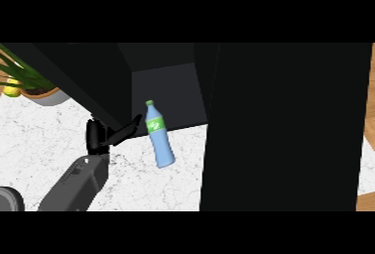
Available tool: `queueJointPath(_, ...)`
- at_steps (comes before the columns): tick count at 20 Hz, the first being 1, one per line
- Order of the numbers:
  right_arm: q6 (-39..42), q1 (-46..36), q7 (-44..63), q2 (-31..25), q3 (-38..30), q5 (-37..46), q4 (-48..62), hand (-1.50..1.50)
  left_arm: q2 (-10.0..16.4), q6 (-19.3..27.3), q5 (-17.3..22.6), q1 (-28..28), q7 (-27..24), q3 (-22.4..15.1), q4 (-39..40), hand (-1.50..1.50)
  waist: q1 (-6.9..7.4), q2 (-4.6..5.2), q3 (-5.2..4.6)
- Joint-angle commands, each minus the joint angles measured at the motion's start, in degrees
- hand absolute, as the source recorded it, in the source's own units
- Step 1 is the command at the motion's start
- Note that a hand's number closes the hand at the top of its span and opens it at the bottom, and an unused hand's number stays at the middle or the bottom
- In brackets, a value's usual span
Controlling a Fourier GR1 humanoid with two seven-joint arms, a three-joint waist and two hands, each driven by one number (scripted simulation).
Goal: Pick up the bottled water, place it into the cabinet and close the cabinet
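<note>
Pale-blue plastic: the bottled water [159,136], green-capped, is found upright on the counter [44,149]. The open cabinet [172,89] lies just behind it. The left hand [97,137] is held just beside it, fingers extended, nothing grasped. The bottle is judged light, smooth and slippery. A mid-body hold is advised.

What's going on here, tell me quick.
The robot's left hand is open beside the bottled water, fingers pointing toward it. Whether they touch it is unclear. The bottle stands upright on the white counter at the mouth of the open dark cabinet, green cap on top, and nothing grips it. A wide dark panel, probably the door, fills the right side, so the cabinet is not closed yet. The right hand is out of view.
</note>
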Motion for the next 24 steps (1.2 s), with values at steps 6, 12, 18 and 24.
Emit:
queueJointPath(6, 0.8, 0.0, 0.0, -0.9, -0.4, 1.3, 0.4, -1.50, -8.5, -4.4, 0.8, -15.2, 2.8, -1.2, -1.9, 1.50, 0.88, -0.21, -0.71)
queueJointPath(12, 1.1, 0.8, 0.7, -1.9, -1.3, 0.7, -1.1, -1.50, -11.1, -7.5, 1.9, -14.3, 2.2, -0.9, -0.4, 1.50, 2.63, -1.02, -0.74)
queueJointPath(18, 0.9, 1.7, 2.2, -2.7, -1.6, 0.0, -2.9, -1.50, -12.0, -14.0, 3.7, -12.9, 1.3, -0.2, 0.8, 1.50, 4.84, -1.38, -0.80)
queueJointPath(24, 2.2, 3.6, 3.3, -2.5, 0.0, -0.7, -6.3, 1.50, -12.1, -20.7, 6.1, -9.7, -0.1, -0.4, 1.0, 1.50, 6.28, -1.87, -0.80)
